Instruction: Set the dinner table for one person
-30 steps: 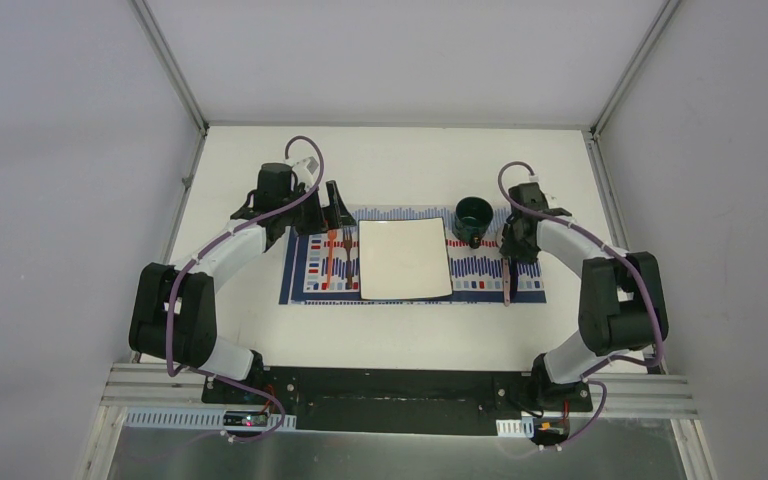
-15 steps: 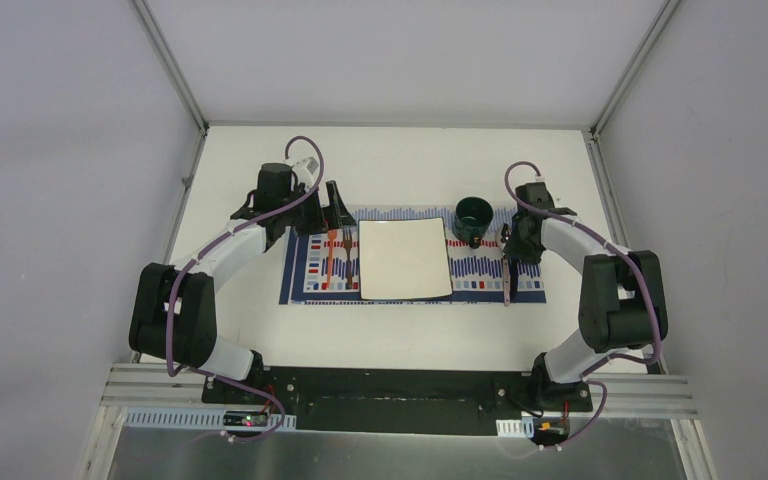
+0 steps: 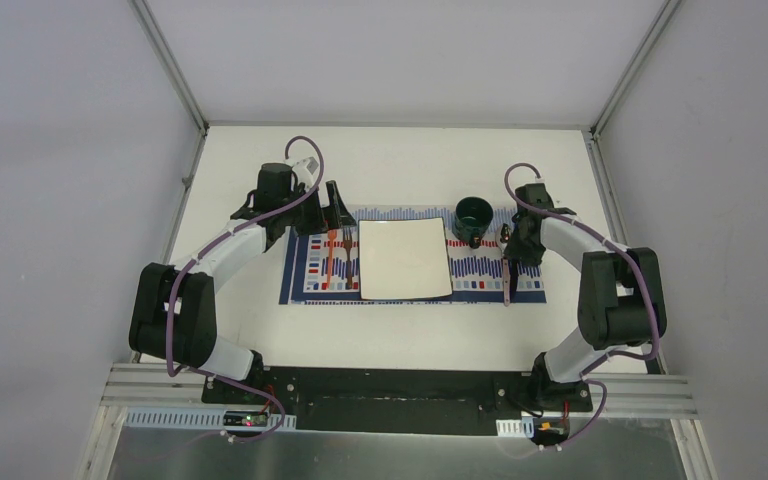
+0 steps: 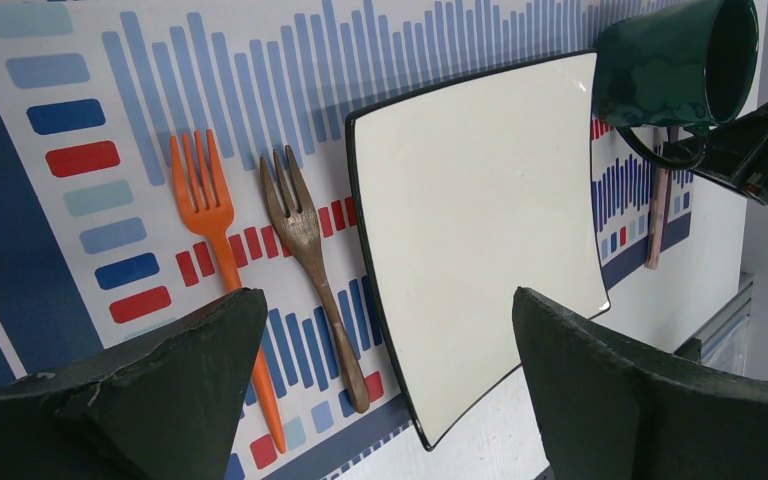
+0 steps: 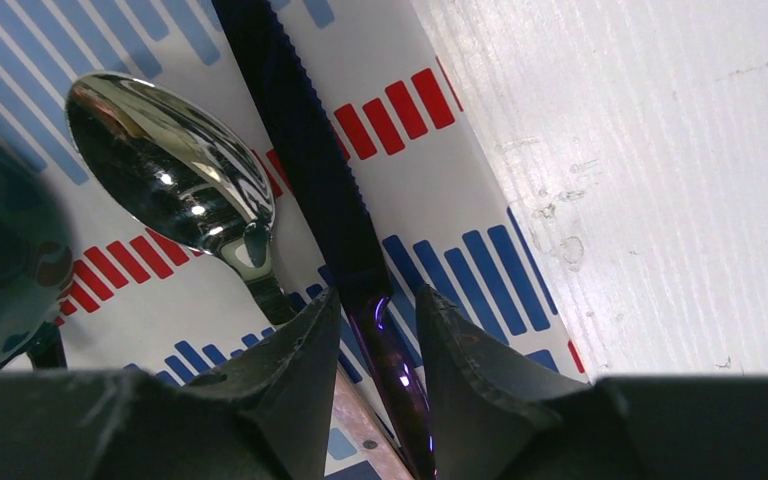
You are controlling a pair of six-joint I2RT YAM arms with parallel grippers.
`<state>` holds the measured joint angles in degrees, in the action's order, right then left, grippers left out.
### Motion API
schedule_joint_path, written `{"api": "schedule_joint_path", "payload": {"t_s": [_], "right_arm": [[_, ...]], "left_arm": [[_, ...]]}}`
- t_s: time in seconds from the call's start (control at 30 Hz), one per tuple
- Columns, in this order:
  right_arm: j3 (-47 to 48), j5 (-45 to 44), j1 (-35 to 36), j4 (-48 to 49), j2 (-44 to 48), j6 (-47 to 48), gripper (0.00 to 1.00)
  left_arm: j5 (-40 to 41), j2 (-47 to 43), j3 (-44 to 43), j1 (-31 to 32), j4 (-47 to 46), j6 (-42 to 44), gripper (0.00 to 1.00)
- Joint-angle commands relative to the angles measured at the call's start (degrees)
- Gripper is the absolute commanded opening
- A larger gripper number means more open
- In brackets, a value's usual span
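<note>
1. The knife (image 5: 305, 140) is straddled at its handle by the right pincer (image 5: 378, 318); clamped or loose can't be told, tbh.
2. Its long axis is laid straight ahead, beside the spoon (image 5: 175, 180), with bare placemat (image 5: 660, 150) just right.
3. The left pincer (image 4: 388, 300) is spread wide, empty.

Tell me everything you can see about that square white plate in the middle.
The plate is square with slightly bowed sides, cream-white with a thin dark rim, ceramic by its look, and empty. It lies flat at the middle of the striped placemat. A brown fork lies just left of it, apart; a dark green mug stands by its far right corner.
</note>
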<state>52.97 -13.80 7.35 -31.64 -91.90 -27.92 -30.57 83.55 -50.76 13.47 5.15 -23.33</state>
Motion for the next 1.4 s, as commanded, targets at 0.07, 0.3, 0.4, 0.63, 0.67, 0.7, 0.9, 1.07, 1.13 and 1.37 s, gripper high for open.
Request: {"api": "schedule_joint_path", "payload": {"t_s": [0.07, 0.3, 0.4, 0.63, 0.67, 0.7, 0.9, 1.07, 1.13, 1.37], "right_arm": [[2.3, -2.6, -0.8, -2.0, 0.7, 1.4, 0.38], [1.5, 0.3, -0.6, -2.5, 2.3, 1.7, 0.39], [0.2, 1.2, -0.2, -2.2, 3.0, 1.6, 0.39], [-2.5, 0.8, 2.9, -4.0, 6.8, 0.5, 0.39], [-3.0, 0.8, 3.2, -4.3, 7.5, 0.3, 0.39], [-3.4, 0.5, 3.4, -4.7, 8.0, 0.2, 0.39], [-4.6, -1.0, 3.5, -6.1, 8.9, -1.4, 0.11], [-4.5, -0.5, 3.7, -5.7, 7.5, -2.1, 0.00], [-4.3, -0.6, 3.7, -5.7, 6.5, -2.4, 0.00], [-4.2, 1.2, 4.7, -4.5, 6.8, -3.0, 0.00]], "left_arm": [[-0.4, -2.0, -1.7, 0.0, -1.0, 1.1, 0.99], [-0.3, -1.8, -1.8, 0.0, -1.0, 1.1, 0.99], [-0.3, -1.9, -1.7, 0.0, -1.0, 1.1, 0.99], [-0.1, -2.7, -1.4, 0.0, -0.9, 1.1, 0.99], [-0.1, -2.8, -1.4, 0.0, -0.9, 1.1, 0.99], [-0.1, -2.9, -1.4, 0.0, -0.8, 1.1, 0.99], [-0.4, -3.0, -1.4, 0.0, -1.0, 0.9, 0.99], [-0.5, -3.5, -1.4, 0.0, -0.9, 0.9, 0.99], [-0.4, -3.7, -1.4, 0.0, -0.8, 1.0, 0.99], [-0.4, -3.5, -1.4, 0.0, -0.8, 0.9, 0.99]]}}
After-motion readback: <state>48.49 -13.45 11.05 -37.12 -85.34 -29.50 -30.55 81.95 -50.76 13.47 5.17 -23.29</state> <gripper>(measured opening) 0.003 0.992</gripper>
